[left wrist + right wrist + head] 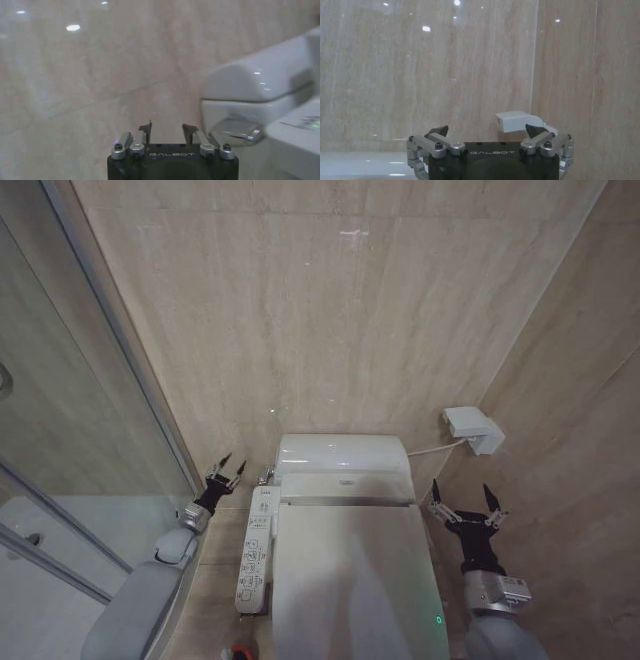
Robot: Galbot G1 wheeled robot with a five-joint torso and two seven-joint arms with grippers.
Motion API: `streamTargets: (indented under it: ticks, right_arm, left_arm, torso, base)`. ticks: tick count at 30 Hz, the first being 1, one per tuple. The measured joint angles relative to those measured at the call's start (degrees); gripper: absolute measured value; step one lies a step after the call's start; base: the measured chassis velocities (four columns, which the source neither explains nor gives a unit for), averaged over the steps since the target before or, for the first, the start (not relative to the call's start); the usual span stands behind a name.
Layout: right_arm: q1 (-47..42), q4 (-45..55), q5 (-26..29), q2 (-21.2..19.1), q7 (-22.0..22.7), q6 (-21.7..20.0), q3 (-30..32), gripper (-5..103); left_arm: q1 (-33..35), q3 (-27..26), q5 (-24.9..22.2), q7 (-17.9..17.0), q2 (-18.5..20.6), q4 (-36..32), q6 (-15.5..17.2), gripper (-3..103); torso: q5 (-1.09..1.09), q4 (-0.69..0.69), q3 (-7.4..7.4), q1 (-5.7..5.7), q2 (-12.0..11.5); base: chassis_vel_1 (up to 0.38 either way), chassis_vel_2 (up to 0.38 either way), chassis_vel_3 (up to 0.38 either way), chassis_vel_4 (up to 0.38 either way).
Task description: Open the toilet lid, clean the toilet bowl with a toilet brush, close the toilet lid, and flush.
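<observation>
The toilet lid [345, 580] lies shut, flat over the seat, so the toilet bowl under it is hidden. My left gripper [228, 468] hovers open beside the toilet's rear left corner, near the wall, holding nothing. In the left wrist view the left gripper [167, 129] points at the wall with the toilet's rear housing [255, 82] beside it. My right gripper [467, 495] stands open and empty to the right of the toilet. The right gripper [487, 131] faces the wall. At the bottom edge a bit of the red cup holder [238, 652] peeks in; the toilet brush itself is out of view.
A button panel [255, 550] runs along the toilet's left side. A white wall box [473, 428] with a cable sits on the right wall, and this wall box [517, 120] is just beyond the right fingers. A glass shower partition [90, 430] closes off the left.
</observation>
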Motion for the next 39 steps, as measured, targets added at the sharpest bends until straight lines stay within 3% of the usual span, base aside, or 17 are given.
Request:
streamTargets:
  ticks: [1, 6, 7, 13, 14, 24, 26, 34, 39]
  right_arm:
    - [0.0, 0.0, 0.0, 0.0, 0.0, 0.0, 0.0, 100]
    - [0.0, 0.0, 0.0, 0.0, 0.0, 0.0, 0.0, 100]
    - [0.0, 0.0, 0.0, 0.0, 0.0, 0.0, 0.0, 100]
    - [0.0, 0.0, 0.0, 0.0, 0.0, 0.0, 0.0, 100]
    - [0.0, 0.0, 0.0, 0.0, 0.0, 0.0, 0.0, 100]
    - [0.0, 0.0, 0.0, 0.0, 0.0, 0.0, 0.0, 100]
    - [0.0, 0.0, 0.0, 0.0, 0.0, 0.0, 0.0, 100]
    - [0.0, 0.0, 0.0, 0.0, 0.0, 0.0, 0.0, 100]
    - [-0.01, 0.0, 0.0, 0.0, 0.0, 0.0, 0.01, 100]
  left_arm:
    - [-0.14, 0.32, 0.82, 1.42, 0.18, 0.1, -0.6, 43]
    - [-0.29, 1.46, 4.62, 5.91, 0.88, 0.55, -3.41, 43]
    - [-0.41, 1.9, 5.2, 6.19, 1.04, 0.78, -3.85, 16]
    - [-0.92, 3.66, 5.67, 7.57, 1.5, 2.34, -4.79, 16]
    - [-1.28, 3.99, 5.66, 8.2, 1.34, 3.15, -5.21, 0]
    - [-2.85, 5.37, 5.7, 9.16, 0.88, 4.81, -5.34, 0]
    - [-3.35, 6.12, 5.76, 9.5, 0.44, 5.59, -5.44, 0]
    - [-4.67, 6.74, 5.82, 9.61, -0.14, 7.25, -5.69, 0]
    - [-2.11, 2.95, 6.71, 8.22, -0.38, 5.32, -3.96, 0]
  torso:
    - [0.0, 0.01, 0.0, 0.0, 0.0]
    - [0.0, 0.02, 0.0, -0.01, 0.0]
    - [0.0, 0.02, 0.0, -0.01, 0.0]
    - [0.01, 0.03, -0.01, -0.01, 0.0]
    - [0.02, 0.04, -0.01, -0.01, 0.0]
    - [0.02, 0.03, 0.0, -0.01, 0.01]
    - [-0.04, -0.03, 0.0, -0.01, 0.0]
    - [-0.01, -0.01, 0.0, 0.0, 0.0]
    - [-0.01, -0.03, 0.0, 0.0, 0.01]
  base:
    - [0.0, 0.0, 0.0, 0.0]
    - [0.0, 0.0, 0.0, 0.0]
    - [0.0, 0.0, 0.0, 0.0]
    - [0.0, 0.0, 0.0, 0.0]
    - [0.0, 0.0, 0.0, 0.0]
    - [0.0, 0.0, 0.0, 0.0]
    - [0.0, 0.0, 0.0, 0.0]
    - [0.0, 0.0, 0.0, 0.0]
    - [0.0, 0.0, 0.0, 0.0]
